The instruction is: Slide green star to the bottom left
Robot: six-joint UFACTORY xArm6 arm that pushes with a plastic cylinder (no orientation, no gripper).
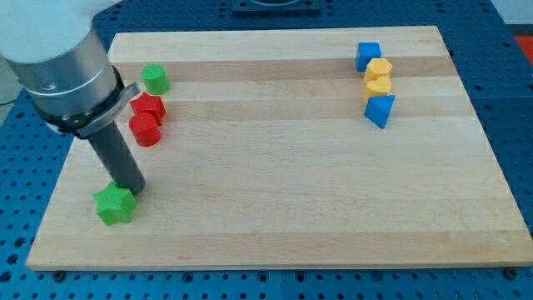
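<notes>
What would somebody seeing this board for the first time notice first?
Probably the big grey arm at the view's left, its dark rod ending with my tip right against the green star block near the bottom left of the pale wooden board. Next, two clusters: red blocks under a green cylinder upper left, and blue and yellow blocks lined up in a row on the board upper right.

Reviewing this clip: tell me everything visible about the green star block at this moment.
The green star is a small, chunky block of matte bright green with blunt points, lying flat on the wooden board near its bottom-left corner in the view. My tip sits at the star's upper right edge, apparently touching it. No other block touches it; the two red blocks and the green cylinder lie apart, toward the view's top.
</notes>
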